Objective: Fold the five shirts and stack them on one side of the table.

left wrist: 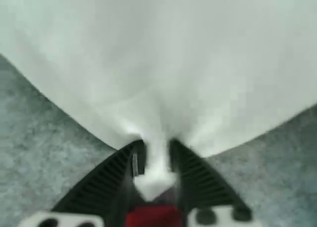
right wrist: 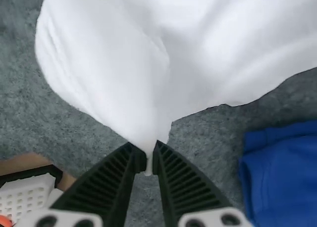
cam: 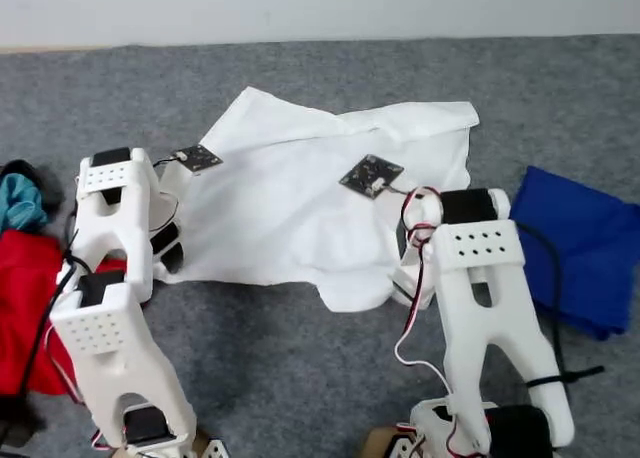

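White shirt (cam: 300,198) spread mid-worktop (cam: 300,378) | left hand (left wrist: 154,160) clenched on near hem | right hand (right wrist: 149,160) clenched on same edge, likely for an even fold-over lift | blue shirt (cam: 580,243), red shirt (cam: 25,278) parked at the sides

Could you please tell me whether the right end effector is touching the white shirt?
Touching. The right wrist view shows the right end effector closed on a fold of the white shirt, with the cloth pinched between its jaws.
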You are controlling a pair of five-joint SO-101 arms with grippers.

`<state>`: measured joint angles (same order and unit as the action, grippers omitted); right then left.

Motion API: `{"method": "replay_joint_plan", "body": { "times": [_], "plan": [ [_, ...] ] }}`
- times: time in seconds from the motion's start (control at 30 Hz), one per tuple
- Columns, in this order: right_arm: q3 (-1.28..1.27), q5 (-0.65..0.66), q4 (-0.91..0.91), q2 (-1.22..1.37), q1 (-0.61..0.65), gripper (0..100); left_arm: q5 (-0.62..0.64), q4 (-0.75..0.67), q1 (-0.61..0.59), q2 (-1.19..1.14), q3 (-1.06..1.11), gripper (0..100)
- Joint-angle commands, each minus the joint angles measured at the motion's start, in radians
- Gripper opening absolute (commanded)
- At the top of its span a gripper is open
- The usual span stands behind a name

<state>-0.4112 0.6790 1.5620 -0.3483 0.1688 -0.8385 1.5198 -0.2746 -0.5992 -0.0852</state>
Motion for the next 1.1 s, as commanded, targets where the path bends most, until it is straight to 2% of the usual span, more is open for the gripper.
{"method": "replay_joint_plan", "body": {
  "times": [0.0, 0.1, 0.3, 0.4, 0.73, 0.83, 1.0, 1.07],
  "plan": [
    [0.14, 0.002, 0.056, -0.007, -0.016, 0.9, -0.008, 0.055, 0.014, -0.02, -0.031, 0],
    [0.238, -0.002, 0.097, -0.007, -0.016, 0.9, 0.015, 0.121, 0.014, 0.034, -0.094, 0],
    [0.514, -0.054, 0.162, -0.007, -0.016, 0.9, 0.15, 0.23, 0.02, 0.278, -0.263, 0],
    [0.701, -0.083, 0.18, -0.007, -0.038, 0.9, 0.239, 0.233, 0.029, 0.439, -0.323, 0],
    [1.231, -0.08, 0.094, -0.005, -0.275, 0.9, 0.457, 0.23, 0.149, 0.844, -0.466, 0],
    [1.361, -0.025, 0.071, -0.007, -0.297, 0.9, 0.48, 0.23, 0.161, 0.911, -0.51, 0],
    [1.583, -0.005, 0.067, -0.007, -0.303, 0.9, 0.48, 0.218, 0.152, 1.008, -0.618, 0],
    [1.663, -0.005, 0.067, -0.007, -0.355, 0.9, 0.477, 0.216, 0.152, 1.053, -0.677, 0]
  ]
}}
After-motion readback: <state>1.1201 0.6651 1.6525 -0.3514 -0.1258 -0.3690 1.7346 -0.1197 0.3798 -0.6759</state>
